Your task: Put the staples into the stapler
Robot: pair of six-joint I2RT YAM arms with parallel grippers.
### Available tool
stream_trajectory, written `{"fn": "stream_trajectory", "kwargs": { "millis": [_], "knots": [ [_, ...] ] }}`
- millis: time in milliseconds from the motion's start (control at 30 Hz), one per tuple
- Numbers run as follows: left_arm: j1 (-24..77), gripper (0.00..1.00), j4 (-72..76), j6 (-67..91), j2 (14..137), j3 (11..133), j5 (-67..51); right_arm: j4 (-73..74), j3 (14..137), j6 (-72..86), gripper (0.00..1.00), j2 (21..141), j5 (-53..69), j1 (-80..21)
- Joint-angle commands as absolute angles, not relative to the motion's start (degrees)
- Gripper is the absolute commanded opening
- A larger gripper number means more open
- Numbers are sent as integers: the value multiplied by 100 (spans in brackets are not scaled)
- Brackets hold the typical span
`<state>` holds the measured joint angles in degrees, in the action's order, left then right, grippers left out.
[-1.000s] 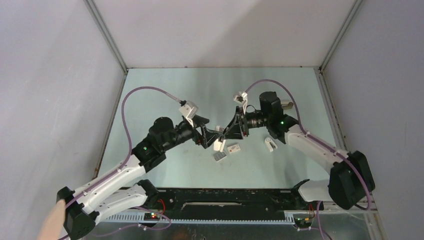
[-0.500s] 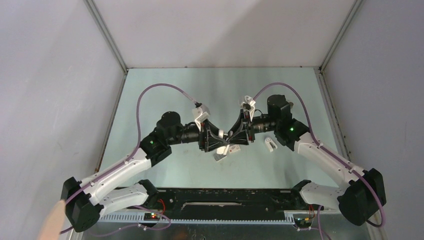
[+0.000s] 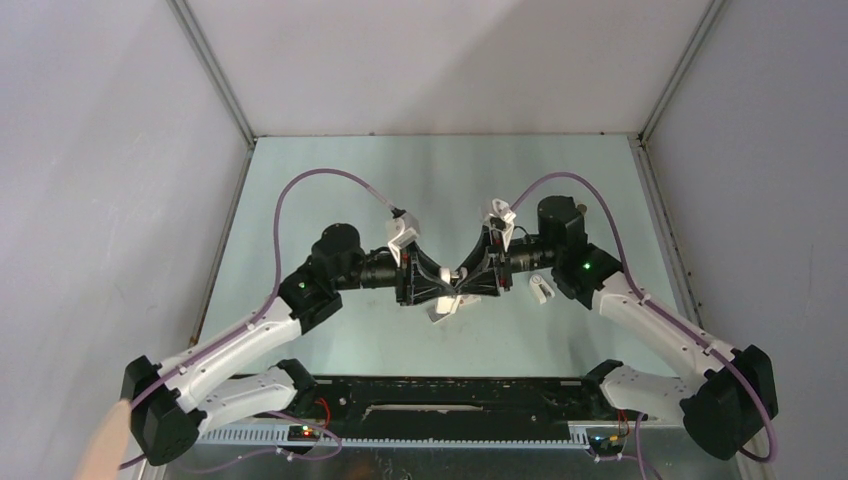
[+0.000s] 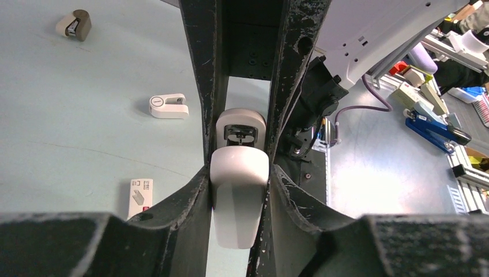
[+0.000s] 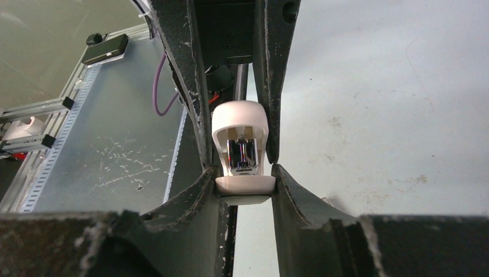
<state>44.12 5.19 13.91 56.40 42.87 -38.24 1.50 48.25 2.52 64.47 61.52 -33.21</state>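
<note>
Left gripper [image 4: 239, 173] has just closed from wide onto the stapler [image 4: 239, 202]. Right gripper [image 5: 245, 173] clamps the other end, so it hangs mid-air between both, likely ready to be pulled open. Staple box [image 4: 140, 196] lies flat on the table [image 4: 69, 144], apart. Stapler: smooth rounded white plastic, shiny metal channel inside

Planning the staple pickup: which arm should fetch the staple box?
Probably left. The left gripper and right gripper both clamp the stapler, but the staple box lies on the table in the left wrist view; the right shows none.
</note>
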Motion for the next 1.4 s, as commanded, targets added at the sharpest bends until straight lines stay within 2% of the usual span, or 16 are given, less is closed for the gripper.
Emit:
{"fn": "stream_trajectory", "kwargs": {
  "millis": [0, 267, 500, 700, 867, 967, 1067, 1267, 1300, 1367],
  "knots": [
    [4357, 0, 637, 1429, 5229, 4455, -3693, -418, 4625, 319, 0, 6216, 6085, -3225],
    [3723, 0, 1348, 2292, 4414, 3853, -3515, -2319, 3944, 1760, 0, 5987, 6433, -2513],
    [3523, 0, 1797, 2794, 3776, 3267, -3085, -4143, 3351, 2806, 0, 5666, 6108, -2186],
    [3523, 0, 3173, 3906, 3577, 2323, -2614, -6168, 2772, 4098, 0, 5530, 5516, -1849],
    [3531, 0, 5202, 5097, 3634, 1289, -1983, -7619, 2313, 4707, 0, 5575, 4987, -1838],
    [3533, 0, 5708, 5325, 3797, 1135, -1940, -7613, 2278, 4608, 0, 5632, 5028, -1915],
    [3533, 9, 5558, 5291, 3904, 1257, -2116, -7443, 2281, 4449, 0, 5652, 5165, -1984],
    [3533, 14, 5035, 5074, 3696, 1391, -2072, -7071, 2282, 4128, 0, 5670, 5277, -2008],
    [3526, 20, 4951, 5046, 3661, 1401, -2066, -7078, 2278, 4110, 0, 5693, 5282, -2012],
    [3526, 48, 4588, 4898, 3564, 1481, -2032, -7107, 2285, 4069, 0, 5740, 5302, -2021]
  ]
}}
